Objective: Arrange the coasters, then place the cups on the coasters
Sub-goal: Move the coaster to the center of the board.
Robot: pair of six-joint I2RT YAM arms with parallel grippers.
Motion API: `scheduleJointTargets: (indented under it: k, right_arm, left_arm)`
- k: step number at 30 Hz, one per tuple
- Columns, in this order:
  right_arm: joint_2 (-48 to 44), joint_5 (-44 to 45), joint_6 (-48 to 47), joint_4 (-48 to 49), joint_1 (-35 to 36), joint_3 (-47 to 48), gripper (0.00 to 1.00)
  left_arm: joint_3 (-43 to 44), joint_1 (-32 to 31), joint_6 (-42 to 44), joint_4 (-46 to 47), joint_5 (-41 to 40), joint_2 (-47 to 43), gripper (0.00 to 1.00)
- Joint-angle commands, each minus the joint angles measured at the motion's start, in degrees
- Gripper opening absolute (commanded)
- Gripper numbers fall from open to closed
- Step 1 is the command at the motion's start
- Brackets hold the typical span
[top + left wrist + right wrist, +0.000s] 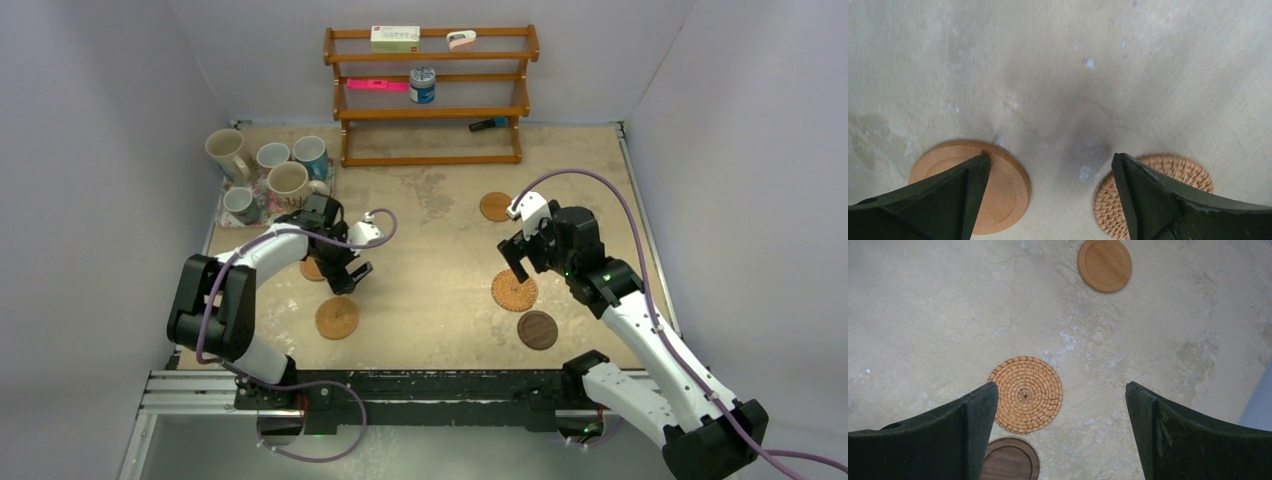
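The left pincer (1050, 157) hung wide open and empty over the mottled beige table (430, 250). A smooth tan wooden round coaster (1003, 187) lay partly under one finger and a woven tan rattan coaster (1175, 170) under the other. The right pincer (1062, 385) gaped equally wide, gripping nothing. A second woven round coaster (1025, 395) lay just inside one finger, a dark brown wooden disc (1010, 460) nearer the wrist, and another smooth tan disc (1104, 265) well ahead. Five ceramic mugs (288, 183) stood clustered on a floral tray (268, 210) beyond the left pincer.

Five coasters (514, 290) lie flat, scattered and bare — five cups (288, 183) cluster at far left.
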Motion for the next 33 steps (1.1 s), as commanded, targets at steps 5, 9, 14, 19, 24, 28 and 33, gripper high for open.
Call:
scheduleJointTargets:
  k: [5,9,14,19,24,28,33]
  right_arm:
    - [0.2,2.0,-0.7,1.8,0.6,-0.3,0.99]
    - [0.5,2.5,-0.8,1.8,0.5,-0.4,0.99]
    - [0.8,2.8,-0.8,1.9,0.6,-0.5,0.99]
    - [1.3,3.2,-0.8,1.9,0.6,-0.4,0.99]
    - [1.5,3.5,-0.8,2.1,0.6,-0.5,0.99]
    - [2.3,3.6,-0.8,2.0,0.7,-0.6,0.99]
    - [2.9,4.3,-1.2,1.7,0.7,-0.3,0.99]
  left_arm:
    - [5.3,-9.1,-4.7,1.2,1.9,4.2,1.0]
    - [7.0,-13.5,-5.0,2.5,2.3,4.4,1.0]
    - [9.4,-18.3,-5.6,2.9,2.0,6.6,1.0]
    - [11.9,-23.5,-6.0,2.9,1.4,10.1,1.0]
    - [14.8,-27.5,-7.9,3.8,-1.3,11.5,1.0]
    - [15.1,-27.5,-9.1,6.4,-4.5,5.4,1.0]
    - [11.4,-26.9,-10.3,8.8,-11.4,-6.2,1.0]
